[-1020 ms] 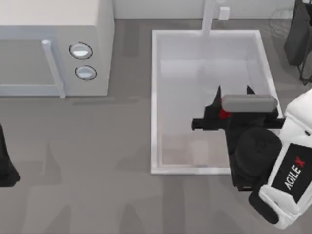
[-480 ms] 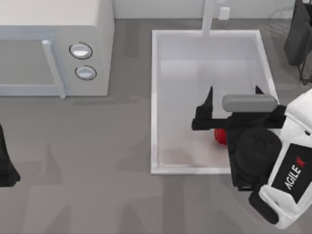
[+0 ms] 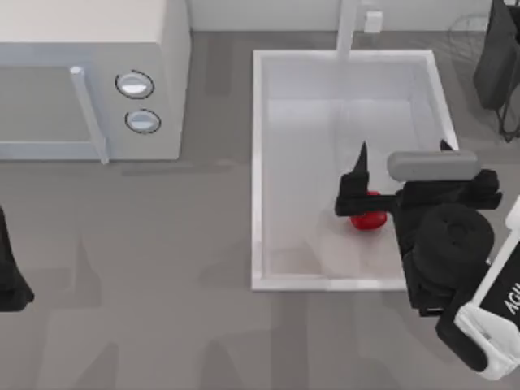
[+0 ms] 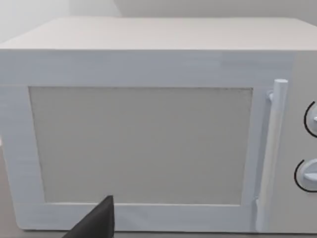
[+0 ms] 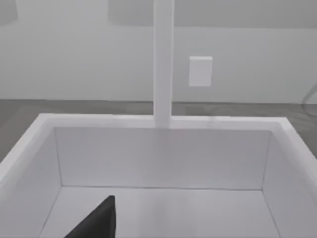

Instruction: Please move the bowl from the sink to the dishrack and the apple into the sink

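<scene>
Sink (image 3: pixel 258 162): the large white basin is taken as the reference. Its faucet (image 5: pixel 163 64) rises from the far rim. No bowl lies in the basin, so that half of the task is judged done.

Microwave (image 3: pixel 89 77): stands well to the left of the sink; not involved.

Right arm: reaches over the sink's right rim. The right gripper (image 3: pixel 402 153) hangs above the basin's right half, its fingers spread wide and holding nothing; one fingertip (image 3: pixel 362 154) sits over the basin floor, the other near the right rim.

Dishrack (image 3: pixel 471 28): thin wires are visible beyond the sink's far right corner, largely hidden by a dark object. Its contents cannot be made out.

Left arm: parked well left of the sink, facing the microwave door; its claw state cannot be told.

Apple (image 3: pixel 368 218): rests on the sink floor, right of centre, just under the right gripper's body and free of the fingers.

Risk: the apple is round and on a smooth floor, and may roll. A careless withdrawal could catch the right rim with the outer finger.
</scene>
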`<action>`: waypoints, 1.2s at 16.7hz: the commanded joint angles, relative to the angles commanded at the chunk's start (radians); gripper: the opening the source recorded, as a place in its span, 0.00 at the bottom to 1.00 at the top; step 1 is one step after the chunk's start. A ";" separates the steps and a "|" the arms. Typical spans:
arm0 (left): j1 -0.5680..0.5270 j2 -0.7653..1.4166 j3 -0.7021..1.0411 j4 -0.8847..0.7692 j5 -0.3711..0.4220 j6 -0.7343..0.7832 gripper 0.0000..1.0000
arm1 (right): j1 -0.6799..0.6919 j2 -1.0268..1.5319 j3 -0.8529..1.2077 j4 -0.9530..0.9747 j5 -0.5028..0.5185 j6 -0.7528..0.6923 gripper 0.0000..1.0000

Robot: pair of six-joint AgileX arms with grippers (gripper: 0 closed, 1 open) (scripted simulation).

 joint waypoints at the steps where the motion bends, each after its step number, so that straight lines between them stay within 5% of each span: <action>1: 0.000 0.000 0.000 0.000 0.000 0.000 1.00 | -0.023 -0.052 -0.032 -0.042 -0.030 0.007 1.00; 12: 0.000 0.000 0.000 0.000 0.000 0.000 1.00 | -0.375 -1.179 -0.466 -0.828 -0.432 0.034 1.00; 20: 0.000 0.000 0.000 0.000 0.000 0.000 1.00 | -0.561 -1.939 -0.562 -1.377 -0.594 -0.013 1.00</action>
